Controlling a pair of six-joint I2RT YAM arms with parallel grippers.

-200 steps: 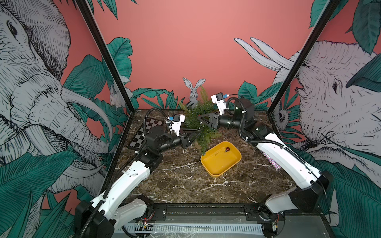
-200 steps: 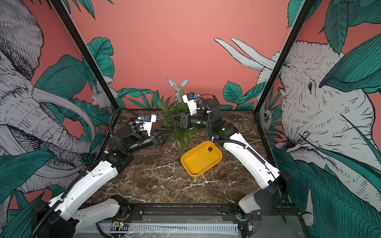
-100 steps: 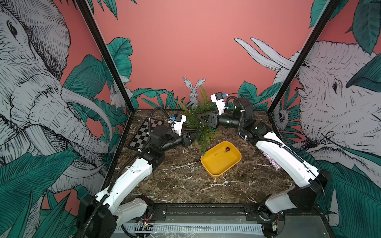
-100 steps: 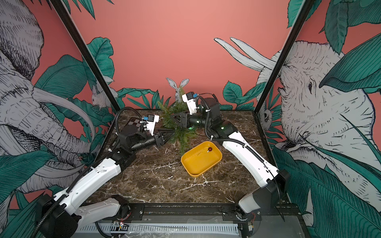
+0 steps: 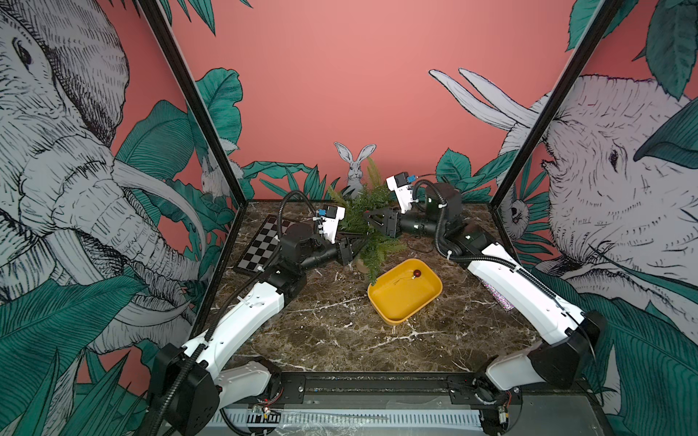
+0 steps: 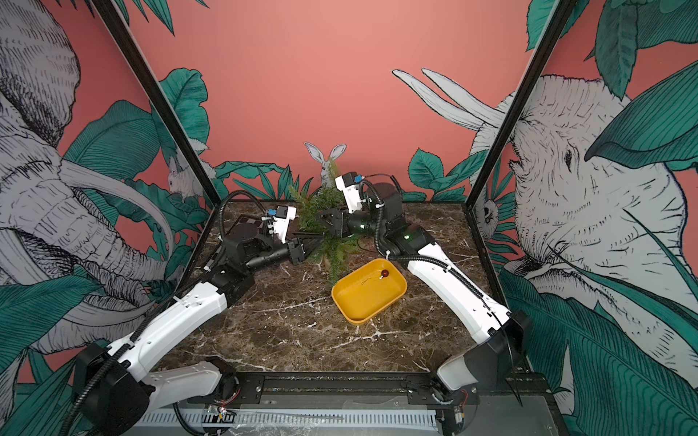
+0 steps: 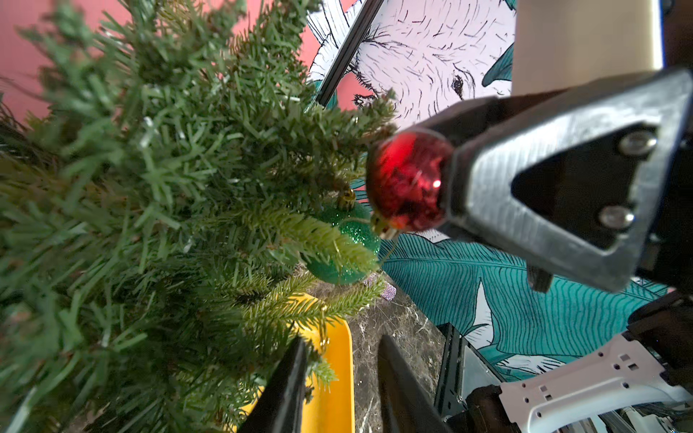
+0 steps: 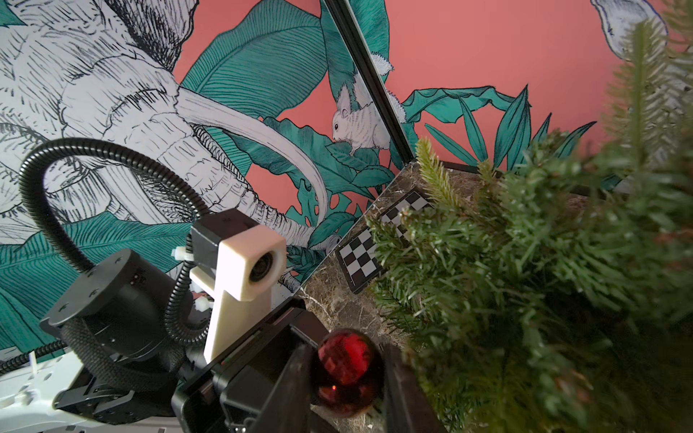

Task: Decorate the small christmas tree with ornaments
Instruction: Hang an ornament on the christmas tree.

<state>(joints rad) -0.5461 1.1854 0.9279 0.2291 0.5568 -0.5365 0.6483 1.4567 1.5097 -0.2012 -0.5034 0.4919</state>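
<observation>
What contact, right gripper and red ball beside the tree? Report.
Touching: the right wrist view shows the right gripper clamped on the red ball, a finger against each side.

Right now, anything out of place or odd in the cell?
Nothing spilled or broken. One oddity: a glittery purple thing lies at the edge of the table, partly hidden beneath the right arm, apart from the yellow tray.

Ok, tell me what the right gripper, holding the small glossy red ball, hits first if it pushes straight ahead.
Most likely the feathery green branches of the small artificial tree: the right gripper points its red ball at them, nearly touching. Exact depth is unclear.
</observation>
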